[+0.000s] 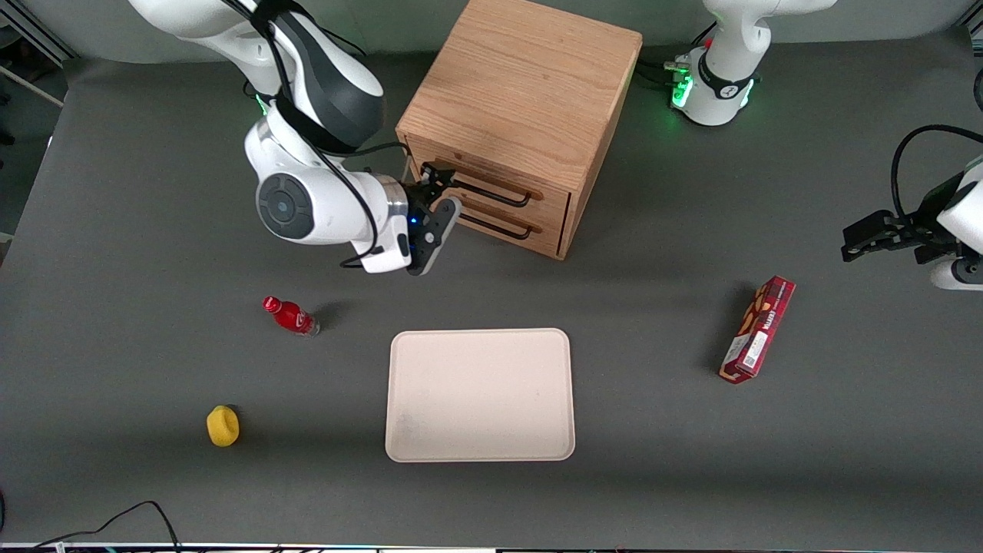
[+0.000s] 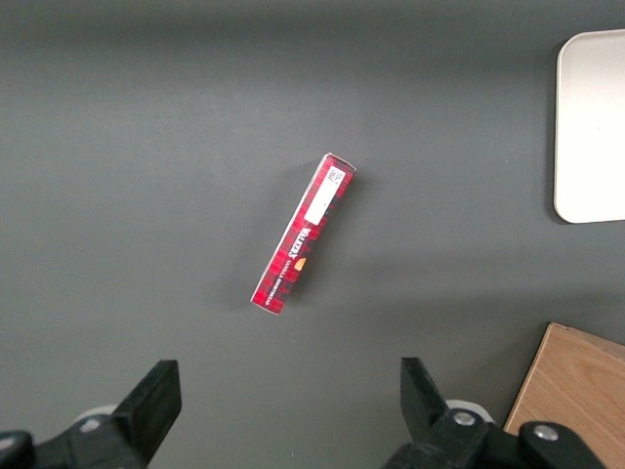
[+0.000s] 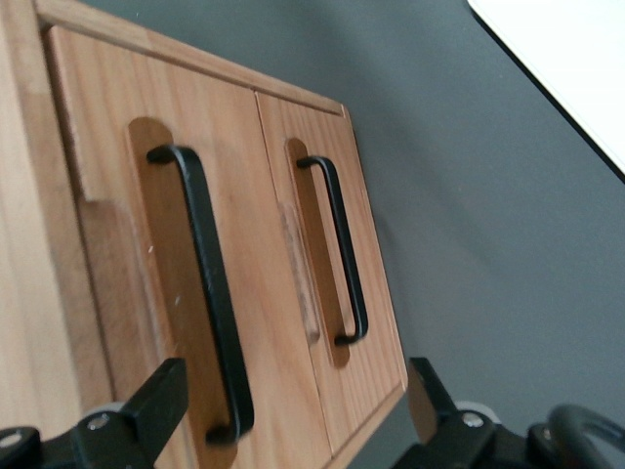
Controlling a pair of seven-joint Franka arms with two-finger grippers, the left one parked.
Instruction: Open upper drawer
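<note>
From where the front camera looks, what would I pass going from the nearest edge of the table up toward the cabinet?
Yellow object → cream tray → red bottle → gripper, open in front of the cabinet → upper drawer, shut, in the wooden cabinet.

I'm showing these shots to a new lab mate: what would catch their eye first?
Probably the boxy oak cabinet standing farther from the front camera than anything else on the table, with the gripper open right in front of the upper drawer, at one end of its black handle; both drawers look shut. Next would be the pale tray nearer the camera and the red bottle standing toward the working arm's end.
</note>
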